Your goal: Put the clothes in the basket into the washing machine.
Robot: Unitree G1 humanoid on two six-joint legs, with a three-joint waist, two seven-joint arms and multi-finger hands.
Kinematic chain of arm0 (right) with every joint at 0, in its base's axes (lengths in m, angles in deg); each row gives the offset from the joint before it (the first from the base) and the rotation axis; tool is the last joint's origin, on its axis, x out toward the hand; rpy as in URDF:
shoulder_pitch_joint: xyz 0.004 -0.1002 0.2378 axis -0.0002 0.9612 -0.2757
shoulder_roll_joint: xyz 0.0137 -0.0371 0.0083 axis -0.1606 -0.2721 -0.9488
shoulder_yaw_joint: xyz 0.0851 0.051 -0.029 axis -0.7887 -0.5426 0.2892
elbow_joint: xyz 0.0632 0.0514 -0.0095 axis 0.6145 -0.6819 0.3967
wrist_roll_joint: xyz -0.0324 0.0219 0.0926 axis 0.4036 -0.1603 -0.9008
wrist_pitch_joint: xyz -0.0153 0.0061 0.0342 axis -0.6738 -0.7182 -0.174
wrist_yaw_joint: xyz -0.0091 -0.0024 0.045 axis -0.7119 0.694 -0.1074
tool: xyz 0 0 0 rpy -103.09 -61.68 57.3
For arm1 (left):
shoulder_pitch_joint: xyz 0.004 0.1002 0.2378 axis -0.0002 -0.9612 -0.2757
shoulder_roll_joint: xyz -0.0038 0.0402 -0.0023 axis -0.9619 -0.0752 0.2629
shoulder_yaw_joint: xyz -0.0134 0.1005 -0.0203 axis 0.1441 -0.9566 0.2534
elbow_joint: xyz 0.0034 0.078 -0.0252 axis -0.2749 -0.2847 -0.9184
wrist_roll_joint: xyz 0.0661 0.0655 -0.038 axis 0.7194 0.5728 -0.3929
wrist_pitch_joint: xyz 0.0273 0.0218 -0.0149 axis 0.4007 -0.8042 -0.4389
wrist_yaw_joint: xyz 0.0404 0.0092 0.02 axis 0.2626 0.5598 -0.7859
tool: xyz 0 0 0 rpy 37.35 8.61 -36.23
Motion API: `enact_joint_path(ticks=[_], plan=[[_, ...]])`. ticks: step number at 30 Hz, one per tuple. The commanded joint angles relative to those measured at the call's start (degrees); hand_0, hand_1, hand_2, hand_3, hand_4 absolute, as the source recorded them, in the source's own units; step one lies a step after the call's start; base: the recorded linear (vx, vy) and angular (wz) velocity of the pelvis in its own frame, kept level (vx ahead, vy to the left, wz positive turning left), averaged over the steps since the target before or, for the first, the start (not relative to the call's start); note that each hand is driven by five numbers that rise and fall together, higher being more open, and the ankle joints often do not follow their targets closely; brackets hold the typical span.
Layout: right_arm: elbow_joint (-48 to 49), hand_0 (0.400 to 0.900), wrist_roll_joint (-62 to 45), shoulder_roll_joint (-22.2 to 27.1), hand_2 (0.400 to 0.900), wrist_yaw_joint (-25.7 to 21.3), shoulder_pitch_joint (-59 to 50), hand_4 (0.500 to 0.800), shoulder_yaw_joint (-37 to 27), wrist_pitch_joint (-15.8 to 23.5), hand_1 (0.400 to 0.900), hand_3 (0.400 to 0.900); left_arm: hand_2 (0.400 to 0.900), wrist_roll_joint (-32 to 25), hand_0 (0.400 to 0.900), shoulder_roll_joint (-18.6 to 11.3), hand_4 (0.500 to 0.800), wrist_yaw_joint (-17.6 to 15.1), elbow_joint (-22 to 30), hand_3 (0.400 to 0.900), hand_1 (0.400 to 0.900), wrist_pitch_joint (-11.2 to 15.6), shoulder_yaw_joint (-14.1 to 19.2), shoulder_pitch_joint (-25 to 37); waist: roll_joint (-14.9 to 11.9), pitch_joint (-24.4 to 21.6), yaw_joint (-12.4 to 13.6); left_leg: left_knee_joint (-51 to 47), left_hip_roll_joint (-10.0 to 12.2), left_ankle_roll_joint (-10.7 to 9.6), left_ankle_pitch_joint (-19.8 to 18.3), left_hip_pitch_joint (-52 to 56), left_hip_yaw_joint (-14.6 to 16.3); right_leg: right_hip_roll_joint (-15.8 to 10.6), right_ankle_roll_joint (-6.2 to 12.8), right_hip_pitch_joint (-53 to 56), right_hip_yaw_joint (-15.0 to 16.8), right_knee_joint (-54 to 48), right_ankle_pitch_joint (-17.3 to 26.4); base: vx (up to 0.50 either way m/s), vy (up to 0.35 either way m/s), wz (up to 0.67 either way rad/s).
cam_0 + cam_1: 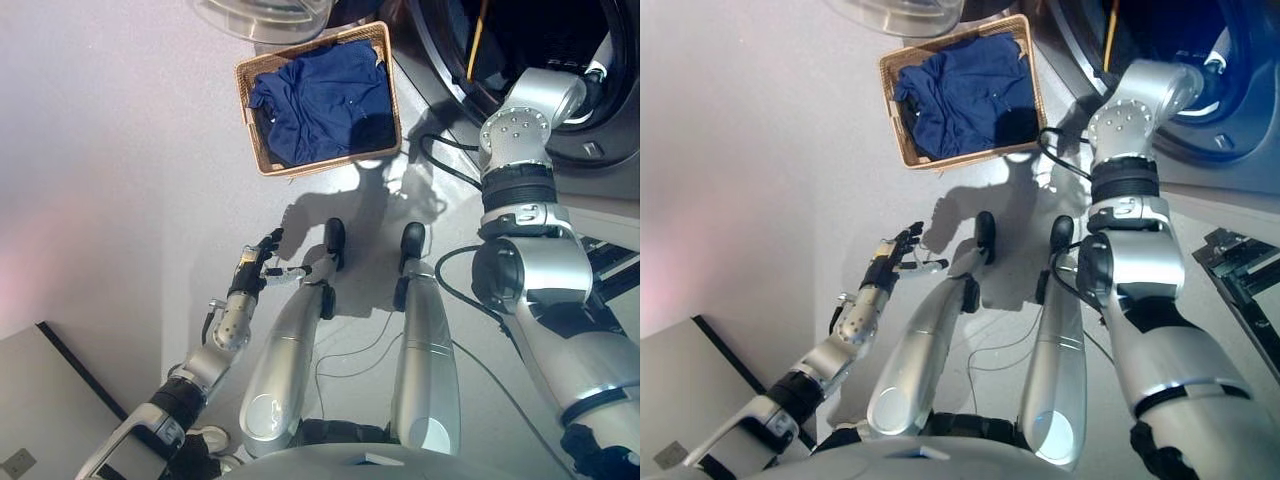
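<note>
No legible writing visible. Dark blue clothes (pixel 325 100) heaped in woven basket (pixel 262 155) on grey floor (pixel 110 180), just beside washing machine (pixel 450 70) opening. Right hand reaching into drum, fingers hidden, state cannot be told. Left hand (pixel 252 272) low over floor, well apart from basket, fingers relaxed, holding nothing. Clear door (pixel 265 15) above basket.
</note>
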Motion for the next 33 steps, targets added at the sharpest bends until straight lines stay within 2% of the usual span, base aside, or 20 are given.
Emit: enact_joint_path(ticks=[1,6,10,12,14,18,22,24,26,29,31,33], plan=[[-1.1,0.9,1.7,7.0,0.9,5.5,-1.9,0.8,4.5,0.7,0.9,0.9,0.9,-0.5,0.9,1.4,0.8,0.2,0.4,0.9,0.9,2.4,-2.3,-4.3,4.3,-7.6,0.8,2.8,-0.3,-4.0,-6.2,-1.4,-3.5,0.2,1.62,0.9,-1.8,-7.4,5.2,0.0,0.0,0.0],[-5.0,0.9,-2.2,5.7,0.9,9.7,-0.9,0.8,4.1,-0.8,0.9,0.9,0.9,0.0,0.9,1.9,0.8,0.6,0.0,0.9,0.9,2.2,-2.7,-2.9,4.5,-7.5,1.1,2.1,-0.5,-4.2,-5.7,-1.2,-3.8,0.1,1.64,1.7,-2.1,-8.7,6.0,-0.02,-0.007,0.06],[-5.2,0.9,-7.7,1.8,0.9,16.1,3.4,0.8,3.4,-0.9,0.9,0.9,0.9,0.5,0.9,3.0,0.8,1.2,-1.6,0.9,0.9,1.6,-2.7,-1.8,4.2,-7.0,1.2,1.8,-0.5,-4.3,-5.3,-0.9,-4.1,0.2,1.59,2.7,-2.5,-9.6,6.6,-0.01,-0.015,0.07],[-4.1,0.9,-7.1,0.5,0.9,18.0,6.5,0.8,4.5,-1.5,0.9,0.9,0.9,0.4,0.9,3.4,0.8,1.2,-1.9,0.9,0.9,1.7,-2.2,-1.5,3.7,-6.8,1.2,1.8,-0.3,-4.4,-5.1,-0.6,-4.1,0.3,1.59,3.4,-2.6,-10.2,6.9,0.0,0.0,0.0],[-2.4,0.9,-5.9,-1.1,0.9,17.9,9.1,0.8,5.3,-1.6,0.9,0.9,0.9,0.4,0.9,3.9,0.8,1.0,-2.5,0.9,0.9,1.8,-1.8,-1.9,3.4,-6.7,0.9,1.7,-0.2,-4.5,-5.0,-0.1,-4.2,0.4,1.54,4.1,-2.7,-10.7,7.0,0.01,-0.01,-0.02],[0.8,0.9,3.6,-6.6,0.9,16.6,20.9,0.8,9.2,-4.4,0.9,0.9,0.9,0.2,0.9,6.2,0.8,0.6,-5.4,0.9,0.9,2.0,-0.8,-2.1,0.5,-6.5,-0.6,1.3,0.6,-4.6,-5.1,2.7,-4.2,1.0,1.44,7.9,-3.4,-12.5,7.7,0.03,-0.029,-0.09],[1.9,0.9,12.9,-8.1,0.9,18.1,31.1,0.8,13.4,-9.7,0.9,0.9,0.9,1.2,0.9,6.8,0.8,0.7,-6.9,0.9,0.9,2.3,1.0,-2.6,-1.4,-7.2,-1.4,-0.1,1.2,-4.6,-5.3,6.6,-4.4,1.3,1.63,12.5,-3.9,-15.1,8.3,0.05,-0.031,-0.05],[1.2,0.9,18.5,-8.0,0.9,19.5,36.0,0.8,15.8,-12.7,0.9,0.9,0.9,2.1,0.9,7.1,0.8,1.0,-9.7,0.9,0.9,2.4,2.3,-2.8,-2.4,-7.9,-1.7,-1.8,1.5,-4.7,-4.9,9.4,-4.6,1.5,1.8,15.4,-4.4,-16.8,8.7,0.08,-0.043,-0.05],[-1.2,0.9,30.3,-5.8,0.9,18.7,39.9,0.8,19.3,-16.8,0.9,0.9,0.9,3.4,0.9,7.5,0.8,1.1,-13.4,0.9,0.9,2.8,3.7,-3.0,-3.5,-8.8,-1.7,-3.6,1.8,-4.7,-4.5,12.2,-5.1,1.8,1.91,18.4,-5.0,-18.4,8.9,0.09,-0.056,0.0],[-8.6,0.9,45.0,-2.9,0.9,20.7,43.7,0.8,23.5,-22.7,0.9,0.9,0.9,5.4,0.9,8.3,0.8,1.9,-19.0,0.9,0.9,3.5,5.3,-2.5,-4.7,-10.3,-1.3,-5.7,2.2,-4.9,-4.3,16.3,-5.7,2.0,2.1,23.2,-6.1,-20.8,9.1,0.11,-0.071,0.15],[-12.9,0.9,48.7,-2.3,0.9,22.2,46.0,0.8,23.1,-23.6,0.9,0.9,0.9,6.6,0.9,8.8,0.8,2.4,-21.8,0.9,0.9,3.8,6.1,-1.9,-5.1,-12.0,-0.8,-6.9,2.0,-4.8,-4.2,18.3,-6.4,2.1,2.28,25.7,-6.9,-22.2,9.4,0.11,-0.056,0.18],[-18.1,0.9,57.8,-0.7,0.9,22.6,47.6,0.8,25.3,-26.0,0.9,0.9,0.9,7.3,0.9,8.9,0.8,3.9,-24.0,0.9,0.9,4.0,7.0,-2.0,-5.5,-13.6,0.1,-7.9,2.1,-4.8,-4.5,21.0,-7.0,2.2,2.46,28.9,-7.5,-23.6,9.2,0.13,-0.062,0.23]])
